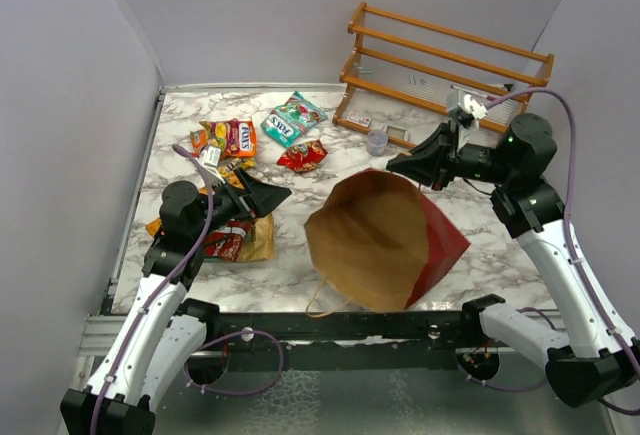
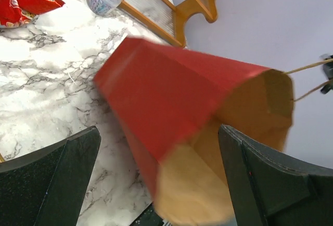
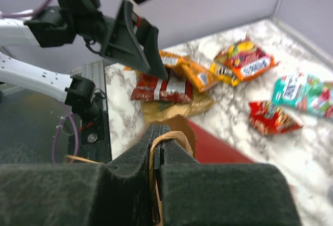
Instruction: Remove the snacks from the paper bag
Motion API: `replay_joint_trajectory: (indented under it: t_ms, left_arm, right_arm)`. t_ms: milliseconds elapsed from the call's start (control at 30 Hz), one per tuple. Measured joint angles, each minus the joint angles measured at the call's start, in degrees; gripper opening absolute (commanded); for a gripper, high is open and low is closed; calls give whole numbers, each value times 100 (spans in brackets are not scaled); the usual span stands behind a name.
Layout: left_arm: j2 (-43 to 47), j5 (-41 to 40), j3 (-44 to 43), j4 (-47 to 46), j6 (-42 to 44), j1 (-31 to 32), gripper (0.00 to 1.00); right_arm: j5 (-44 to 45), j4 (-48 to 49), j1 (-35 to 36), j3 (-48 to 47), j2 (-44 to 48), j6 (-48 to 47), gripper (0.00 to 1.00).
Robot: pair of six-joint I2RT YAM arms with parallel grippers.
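The red paper bag (image 1: 440, 240) hangs tipped over the table, its brown open mouth (image 1: 365, 240) facing the near left. My right gripper (image 1: 395, 167) is shut on the bag's string handle (image 3: 155, 150) at the far rim. My left gripper (image 1: 283, 193) is open and empty, left of the bag's mouth, above a red packet (image 1: 228, 242) lying on a tan pouch (image 1: 262, 240). In the left wrist view the bag (image 2: 171, 91) is blurred between the open fingers (image 2: 57, 169). Orange (image 1: 232, 137), teal-green (image 1: 294, 118) and red (image 1: 302, 156) packets lie at the far left. I cannot tell if the bag holds anything.
An orange wooden rack (image 1: 440, 70) stands at the back right, with a small clear plastic cup (image 1: 377, 141) in front of it. Grey walls close the left, back and right sides. The table's metal front rail (image 1: 330, 323) runs below the bag.
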State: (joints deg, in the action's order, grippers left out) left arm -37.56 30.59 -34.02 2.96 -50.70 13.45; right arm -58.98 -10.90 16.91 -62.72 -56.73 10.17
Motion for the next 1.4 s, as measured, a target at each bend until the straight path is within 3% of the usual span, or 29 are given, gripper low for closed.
replay_joint_trajectory:
  t_ms: [100, 333, 467, 700, 1000, 1067, 1167, 1300, 1400]
  left_arm:
    - [-42, 92, 0, 4, 13, 0, 99]
    - [232, 144, -35, 70, 114, 0, 99]
    - [234, 127, -304, 308, 267, 0, 99]
    - [199, -332, -835, 927, 555, 0, 99]
    - [232, -728, -1084, 1408, 743, 0, 99]
    - [232, -739, -1152, 1530, 782, 0, 99]
    - [227, -743, -1252, 1602, 839, 0, 99]
    - [195, -772, -1416, 1725, 957, 0, 99]
    - [76, -852, -1703, 1897, 1110, 0, 99]
  right_arm:
    - [-114, 114, 0, -295, 24, -31, 1]
    - [-413, 452, 2, -22, -173, 507, 1]
    - [793, 223, 7, -20, -118, 706, 1]
    - [3722, -490, 13, -319, -376, 975, 1]
    - [5217, -914, -170, -573, -1526, 905, 2]
    - [5362, -973, -369, -573, -1665, 887, 9]
    - [5512, -1058, -608, -579, -1690, 850, 36]
    - [5416, -1285, -658, -765, -1574, 737, 84]
    - [5313, -1622, -647, -1047, -1386, 612, 100]
